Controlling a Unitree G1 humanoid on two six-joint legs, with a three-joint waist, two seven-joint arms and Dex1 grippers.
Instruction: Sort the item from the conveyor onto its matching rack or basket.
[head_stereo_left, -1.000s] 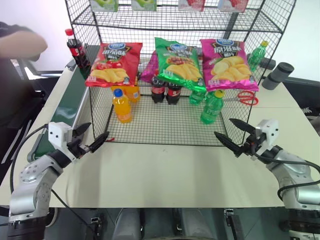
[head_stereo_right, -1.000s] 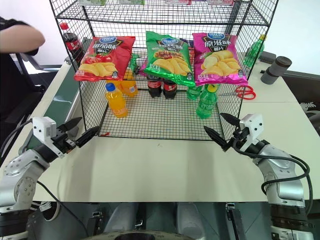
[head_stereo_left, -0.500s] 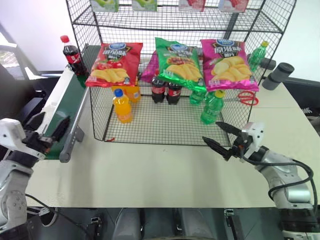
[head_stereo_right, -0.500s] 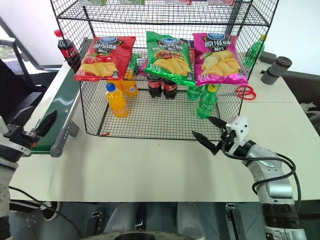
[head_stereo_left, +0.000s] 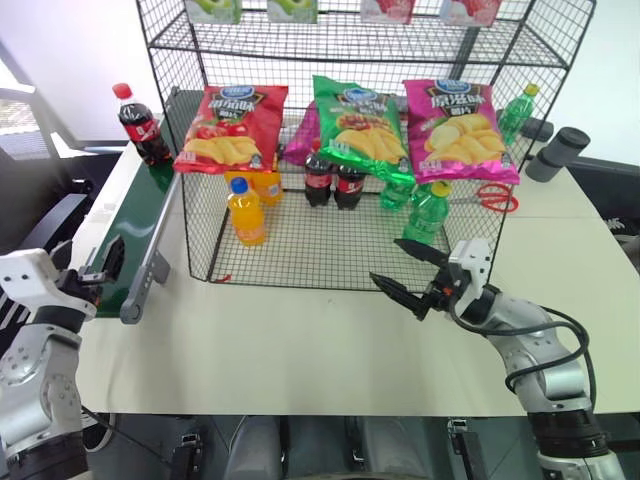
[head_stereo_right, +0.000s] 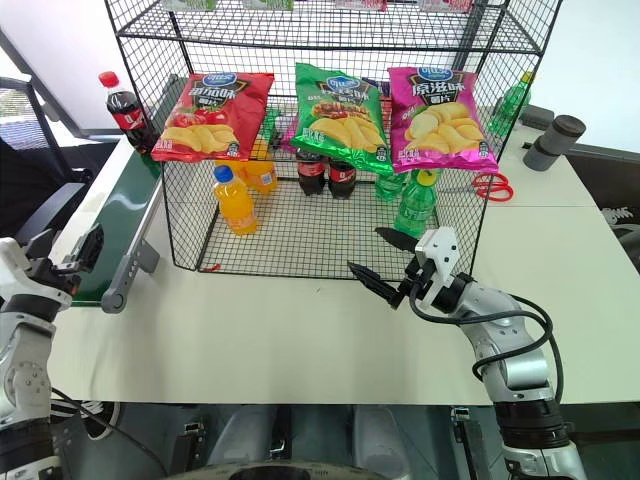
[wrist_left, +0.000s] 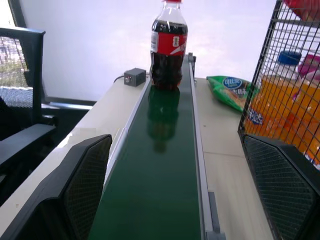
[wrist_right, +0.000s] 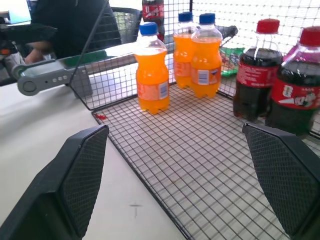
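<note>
My left gripper (wrist_left: 170, 200) hangs over the near end of the conveyor (head_stereo_left: 135, 225), its fingers (wrist_left: 85, 175) spread wide with nothing between them, pointing up the dark-green belt. My right gripper (head_stereo_left: 398, 272) hovers above the pale counter (head_stereo_left: 300, 340) just in front of the black wire rack (head_stereo_left: 330, 150), fingers (wrist_right: 82, 165) likewise released and empty, aimed at its open lower shelf. Inside that shelf stand orange soda bottles (wrist_right: 152, 75), two cola bottles (head_stereo_left: 333, 180) and green bottles (head_stereo_left: 427, 212), behind three chip bags (head_stereo_left: 355, 125) clipped across the front. Farthest off, the cola bottle (wrist_left: 169, 45) stands upright on the belt's far end, beside the rack's left side.
</note>
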